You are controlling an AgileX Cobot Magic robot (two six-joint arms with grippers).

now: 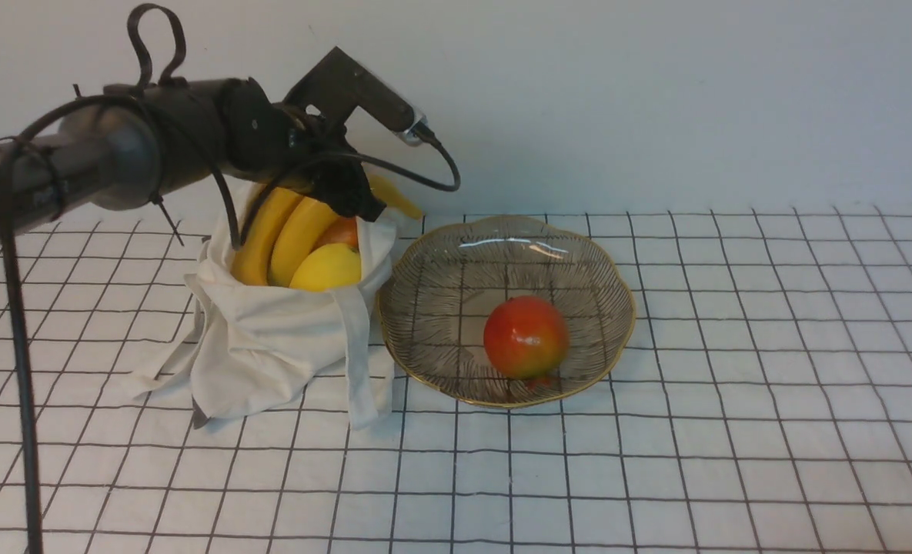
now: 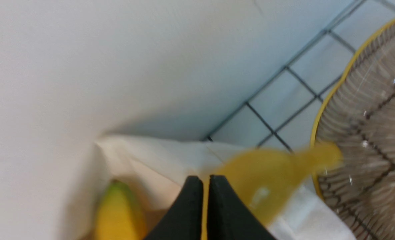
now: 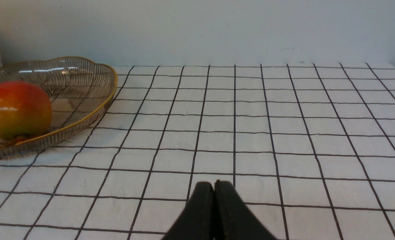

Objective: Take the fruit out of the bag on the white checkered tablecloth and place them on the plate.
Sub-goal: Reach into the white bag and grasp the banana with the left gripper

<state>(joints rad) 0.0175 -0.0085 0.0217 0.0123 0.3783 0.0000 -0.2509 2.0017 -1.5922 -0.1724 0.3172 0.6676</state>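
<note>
bananas [image 1: 296, 238] inside white cloth bag [image 1: 271, 331]

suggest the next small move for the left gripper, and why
I'd try a slight lift of the left gripper to test for a grip: its fingers are shut, with a yellow fruit showing right behind their tips, but whether it is held is unclear. If it comes up, the plate is close by, on the right.

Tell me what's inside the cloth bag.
Two bananas, a yellow round fruit and part of an orange-red one show in the bag's mouth. The cloth and the left arm hide anything deeper.
</note>
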